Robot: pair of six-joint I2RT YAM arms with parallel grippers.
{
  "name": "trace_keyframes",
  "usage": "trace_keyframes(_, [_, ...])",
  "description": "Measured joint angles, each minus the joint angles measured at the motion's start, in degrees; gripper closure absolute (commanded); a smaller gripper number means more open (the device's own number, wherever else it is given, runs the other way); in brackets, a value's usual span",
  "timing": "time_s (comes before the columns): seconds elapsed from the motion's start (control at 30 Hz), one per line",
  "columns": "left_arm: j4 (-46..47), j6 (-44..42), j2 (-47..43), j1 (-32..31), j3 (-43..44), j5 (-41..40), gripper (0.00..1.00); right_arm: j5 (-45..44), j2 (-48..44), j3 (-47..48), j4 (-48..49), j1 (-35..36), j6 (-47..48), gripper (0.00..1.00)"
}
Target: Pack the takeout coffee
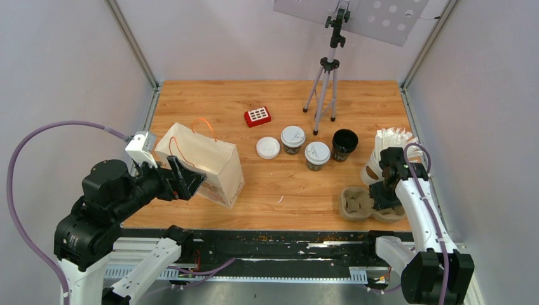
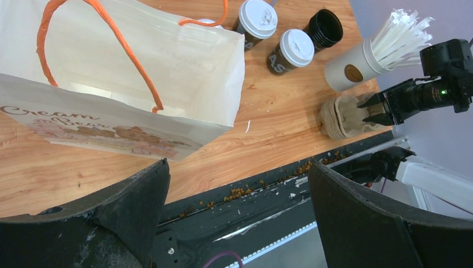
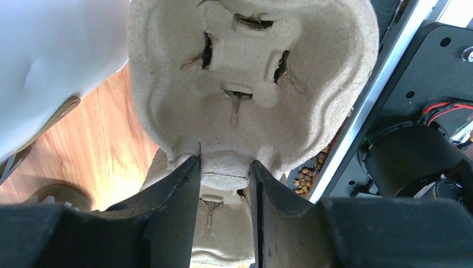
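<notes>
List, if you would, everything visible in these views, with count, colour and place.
lidded coffee cups: two, black with white lids, table centre, side by side
open coffee cup: one, black, no lid, right of the lidded pair
loose lid: one, white, left of the lidded pair
paper bag: one, cream with orange handles, left side, mouth open
cup of straws: one, white, right edge
cardboard cup trays: at least two, stacked, grey-brown, near right corner
small box: one, red with white grid, behind the cups
tripod: one, grey and black, far centre
table: one, wood-grain
left gripper: black, open, beside the bag
right gripper: black, closed on the trays' middle ridge
</notes>
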State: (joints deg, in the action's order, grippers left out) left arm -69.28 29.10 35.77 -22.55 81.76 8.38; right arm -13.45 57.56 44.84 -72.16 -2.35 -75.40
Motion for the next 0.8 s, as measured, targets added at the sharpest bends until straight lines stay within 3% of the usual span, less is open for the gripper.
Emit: trace_keyframes(0.8, [-1.44, -0.68, -0.26, 0.0, 0.02, -0.76, 0.0, -2.49, -2.75, 3.41, -3.8, 0.02, 0.02, 0.71])
